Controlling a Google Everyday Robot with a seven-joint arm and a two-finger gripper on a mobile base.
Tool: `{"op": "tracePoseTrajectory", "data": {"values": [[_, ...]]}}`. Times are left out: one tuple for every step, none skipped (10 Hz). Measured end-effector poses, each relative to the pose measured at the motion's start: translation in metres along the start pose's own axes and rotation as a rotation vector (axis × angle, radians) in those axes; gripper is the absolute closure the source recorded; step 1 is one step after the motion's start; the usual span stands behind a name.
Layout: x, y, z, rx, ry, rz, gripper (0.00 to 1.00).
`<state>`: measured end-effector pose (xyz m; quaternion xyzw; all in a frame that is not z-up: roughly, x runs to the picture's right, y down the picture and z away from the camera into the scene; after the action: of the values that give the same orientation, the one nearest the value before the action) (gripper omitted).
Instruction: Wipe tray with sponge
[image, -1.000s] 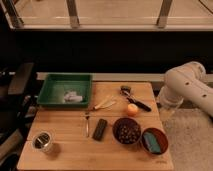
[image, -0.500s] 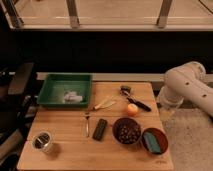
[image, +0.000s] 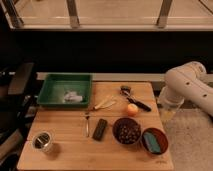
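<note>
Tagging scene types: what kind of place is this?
Likely a mock kitchen counter: wooden tabletop, green tray, fork and a bowl of food. The gripper hangs beside the table's right edge.

Wooden table (image: 65, 131), bearing:
- metal cup (image: 42, 141), near the front left corner;
- fork (image: 87, 124), lying just beside a black bar (image: 100, 129);
- dark bowl (image: 128, 131) of dark round pieces, touching a reddish bowl (image: 161, 136) to its right;
- orange ball-shaped fruit (image: 131, 109), behind the dark bowl;
- black-handled utensil (image: 135, 99), near the fruit;
- pale yellow strip (image: 105, 104), mid-table.

Black chair (image: 20, 82) stood at left.

Gripper (image: 168, 113) hung just off the table's right edge.
</note>
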<state>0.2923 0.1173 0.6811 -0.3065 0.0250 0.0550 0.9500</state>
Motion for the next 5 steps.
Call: {"op": "tracePoseTrajectory", "data": {"values": [[0.005,0.009,0.004,-0.04,-0.04,0.088,0.35],[0.012,0.025,0.007,-0.082,-0.088,0.21,0.35],[0.013,0.035,0.009,-0.105,-0.11,0.265,0.35],[0.012,0.043,0.014,-0.126,-0.129,0.315,0.35],[0.01,0.047,0.019,-0.14,-0.137,0.365,0.35]]}}
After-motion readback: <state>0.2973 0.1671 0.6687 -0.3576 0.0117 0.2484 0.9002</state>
